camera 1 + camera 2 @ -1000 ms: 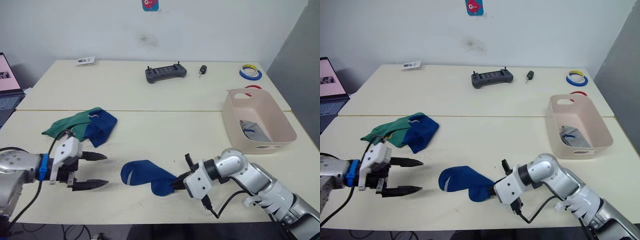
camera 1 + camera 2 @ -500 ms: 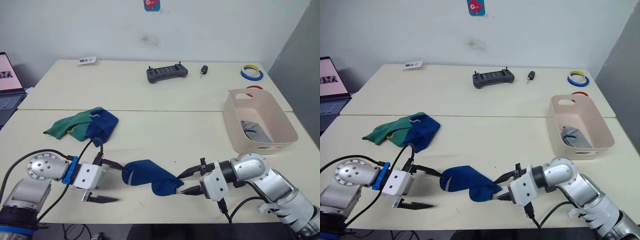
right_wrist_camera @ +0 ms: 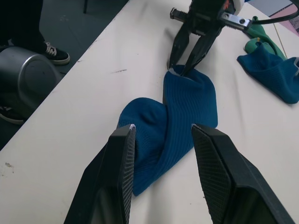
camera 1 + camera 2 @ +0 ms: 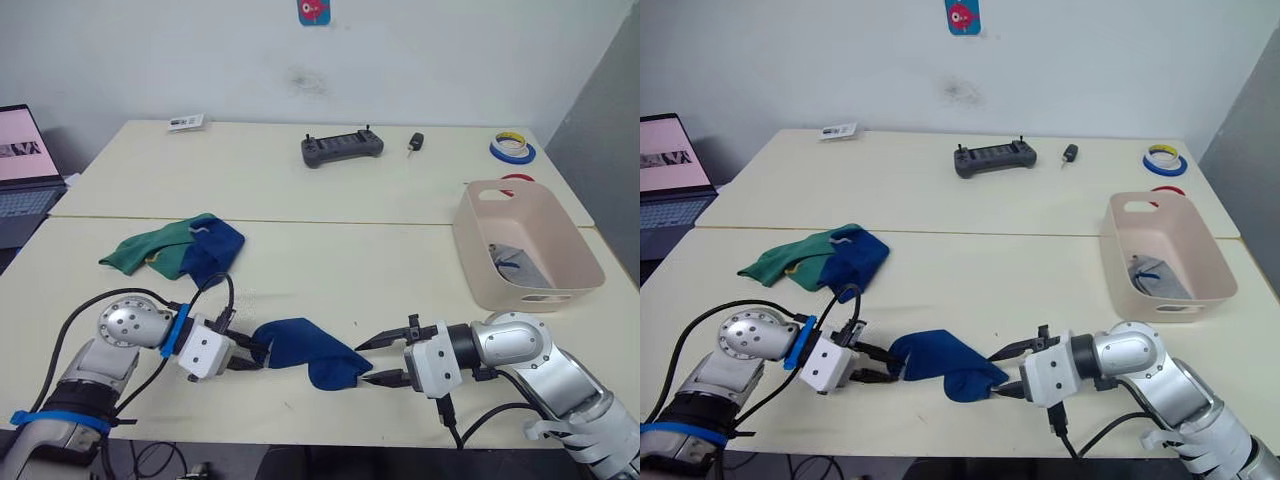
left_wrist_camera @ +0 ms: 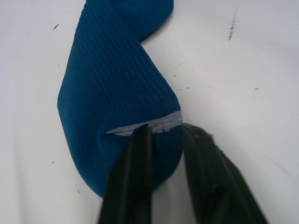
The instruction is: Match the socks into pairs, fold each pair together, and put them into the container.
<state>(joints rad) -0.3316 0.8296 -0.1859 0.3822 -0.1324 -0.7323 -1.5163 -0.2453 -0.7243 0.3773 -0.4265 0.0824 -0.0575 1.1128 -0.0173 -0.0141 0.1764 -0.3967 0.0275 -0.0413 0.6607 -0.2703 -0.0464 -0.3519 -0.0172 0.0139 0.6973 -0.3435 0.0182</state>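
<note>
Blue ribbed sock (image 4: 308, 349), crumpled; left gripper (image 4: 250, 354) pinching grey-trimmed cuff, right gripper (image 4: 376, 359) partly open.

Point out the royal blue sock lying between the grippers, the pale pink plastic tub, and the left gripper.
Royal blue sock (image 4: 305, 347), left eye view, middle of its body.
Pale pink plastic tub (image 4: 478, 262), left eye view, near side wall.
Left gripper (image 4: 883, 366), right eye view, between fingertips at the sock's cuff.

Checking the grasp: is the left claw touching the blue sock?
Touching. The left wrist view shows the left claw pinching the blue sock at its cuff.
</note>
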